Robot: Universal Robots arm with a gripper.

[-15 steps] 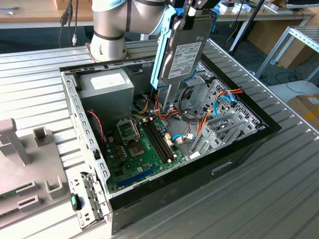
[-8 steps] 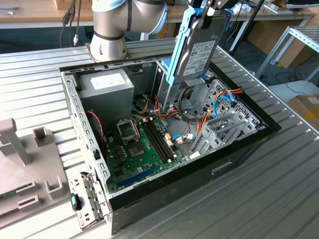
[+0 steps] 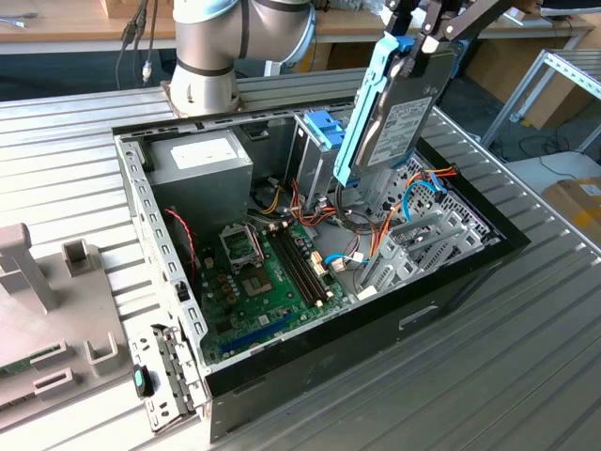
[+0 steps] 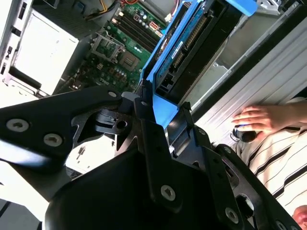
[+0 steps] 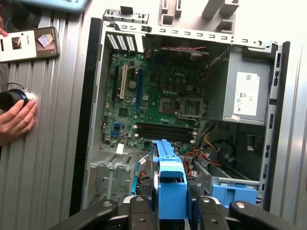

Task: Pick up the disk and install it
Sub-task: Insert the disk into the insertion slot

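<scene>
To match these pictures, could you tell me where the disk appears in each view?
Exterior view: the disk, tilted, in the tool above the case.
Second wrist view: reaching from the tool toward the motherboard.
First wrist view: in the tool, near the motherboard; disk.
Shared landmark: that green motherboard.

Above the computer case [image 3: 376, 331], the gripper [image 3: 420, 39] is running off the exterior view's edge and the disk [image 3: 392, 122] is hiding the drive cage [image 3: 307, 162]; beside the case, a hand [image 5: 17, 120] is covering perhaps a knob [image 5: 10, 99].
</scene>
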